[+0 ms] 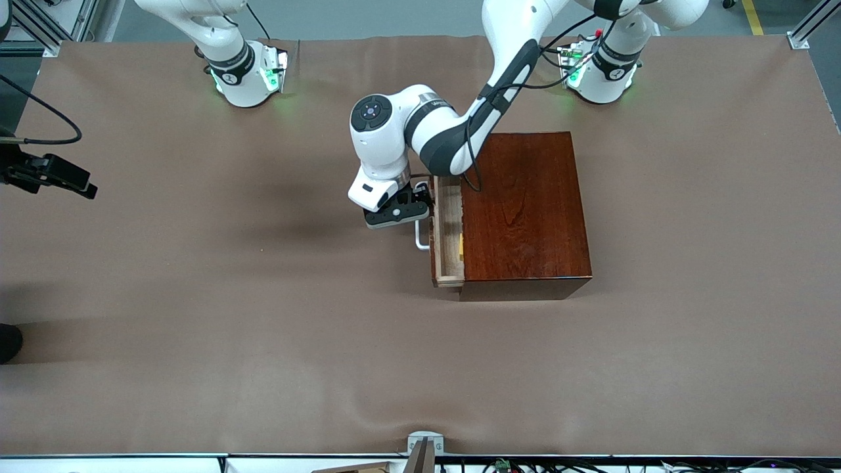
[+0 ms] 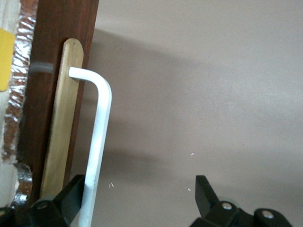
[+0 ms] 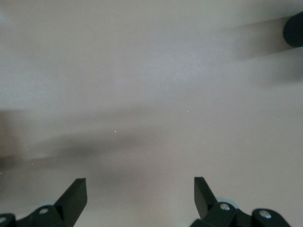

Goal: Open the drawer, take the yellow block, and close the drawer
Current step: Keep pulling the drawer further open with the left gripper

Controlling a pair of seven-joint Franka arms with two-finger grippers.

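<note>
Drawer [image 1: 449, 231] stands pulled partway out of the glossy mahogany box [image 1: 525, 210], its pale-wood tray exposed toward the right arm's end of the tabletop [image 1: 197, 295]. You can see the yellow block [image 1: 461, 246] inside the tray, right at the box's opening and mostly hidden under the box top; the left wrist view shows only a sliver of it at the frame edge. The white handle [image 2: 97, 142] projects from the drawer's dark front. Your left gripper [image 2: 139, 201] sits at that handle with its jaws apart: one finger [image 2: 71, 196] is just beside the bar, the other stands clear over bare tabletop, so nothing is clamped. Your right gripper [image 3: 139, 198] waits over bare tabletop at the right arm's end, well apart from the box, jaws spread wide and holding nothing.
</note>
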